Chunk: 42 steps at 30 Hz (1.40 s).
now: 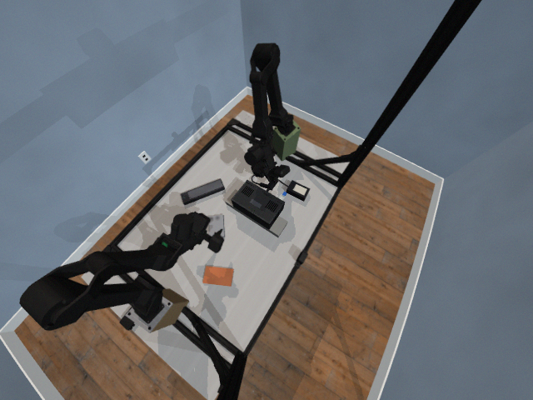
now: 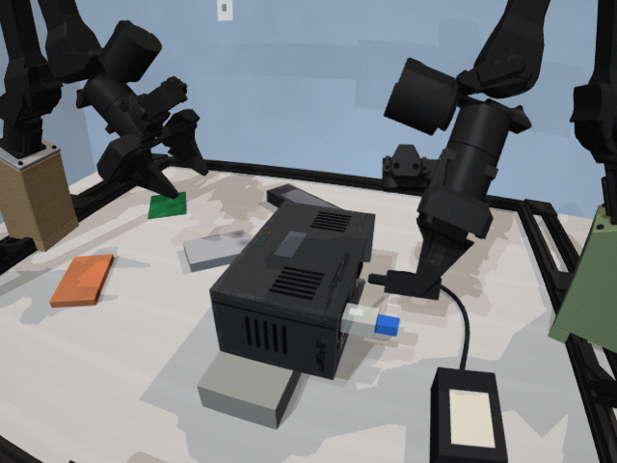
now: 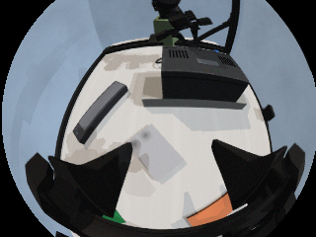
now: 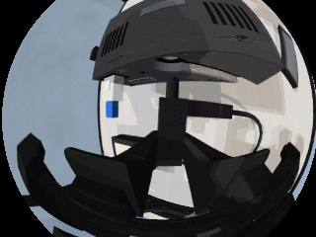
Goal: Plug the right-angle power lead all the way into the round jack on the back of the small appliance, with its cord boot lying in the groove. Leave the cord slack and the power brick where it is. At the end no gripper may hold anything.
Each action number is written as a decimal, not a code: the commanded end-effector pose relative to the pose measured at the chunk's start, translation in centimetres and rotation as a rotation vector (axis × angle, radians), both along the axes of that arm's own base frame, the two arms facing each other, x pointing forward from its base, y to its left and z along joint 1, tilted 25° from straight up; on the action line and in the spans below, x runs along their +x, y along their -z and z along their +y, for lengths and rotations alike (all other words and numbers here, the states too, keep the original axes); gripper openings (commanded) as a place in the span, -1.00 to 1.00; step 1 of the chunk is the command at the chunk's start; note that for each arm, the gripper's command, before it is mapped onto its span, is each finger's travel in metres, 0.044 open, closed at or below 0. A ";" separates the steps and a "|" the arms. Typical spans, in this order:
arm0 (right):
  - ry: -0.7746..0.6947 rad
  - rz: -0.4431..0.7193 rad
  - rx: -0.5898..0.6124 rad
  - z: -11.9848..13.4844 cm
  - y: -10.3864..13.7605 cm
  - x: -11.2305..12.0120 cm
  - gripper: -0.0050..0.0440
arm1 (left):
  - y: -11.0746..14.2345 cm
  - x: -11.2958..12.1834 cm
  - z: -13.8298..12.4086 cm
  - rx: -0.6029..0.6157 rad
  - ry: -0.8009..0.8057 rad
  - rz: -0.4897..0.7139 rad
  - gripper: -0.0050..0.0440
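The black appliance (image 1: 257,203) (image 2: 294,258) (image 3: 202,74) (image 4: 188,39) sits on a grey block (image 2: 246,386). My right gripper (image 2: 427,288) (image 4: 169,135) is shut on the black right-angle plug (image 4: 172,123) of the power lead, behind the appliance's back. The plug's barrel (image 2: 377,279) (image 4: 172,88) points at the back, with a visible gap. The round jack (image 4: 170,59) shows partly under the appliance's edge. The cord boot (image 4: 209,110) points sideways and its cord curves to the power brick (image 1: 297,190) (image 2: 468,419). My left gripper (image 2: 192,184) (image 3: 173,146) is open and empty, above the table.
A clear connector with a blue end (image 2: 388,324) (image 4: 112,109) sticks out of the appliance's back beside the plug. A dark bar (image 1: 202,191) (image 3: 100,112), a light grey block (image 2: 214,250) (image 3: 159,155), an orange block (image 1: 218,276) (image 2: 82,280) and a green piece (image 2: 168,204) lie on the table.
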State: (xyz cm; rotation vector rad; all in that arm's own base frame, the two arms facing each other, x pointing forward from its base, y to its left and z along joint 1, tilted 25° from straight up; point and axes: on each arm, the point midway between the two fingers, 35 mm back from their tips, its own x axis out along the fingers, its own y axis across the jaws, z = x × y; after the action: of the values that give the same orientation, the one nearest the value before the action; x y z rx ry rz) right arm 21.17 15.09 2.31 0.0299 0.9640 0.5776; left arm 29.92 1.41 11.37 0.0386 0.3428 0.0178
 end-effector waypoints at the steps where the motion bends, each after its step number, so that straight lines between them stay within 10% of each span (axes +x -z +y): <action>1: -0.011 -0.003 0.017 -0.1 -0.1 -0.1 -0.80 | 0.0 0.0 0.0 -0.003 0.002 -0.001 0.84; 42: -0.042 -0.003 0.071 -0.1 -0.4 -0.2 -0.80 | 0.0 0.0 0.0 -0.003 0.002 -0.001 0.84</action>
State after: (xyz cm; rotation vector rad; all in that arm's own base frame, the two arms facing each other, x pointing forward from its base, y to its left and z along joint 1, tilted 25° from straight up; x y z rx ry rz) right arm 21.07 14.89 2.76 0.0722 0.9433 0.6426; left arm 29.92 1.41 11.37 0.0386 0.3428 0.0178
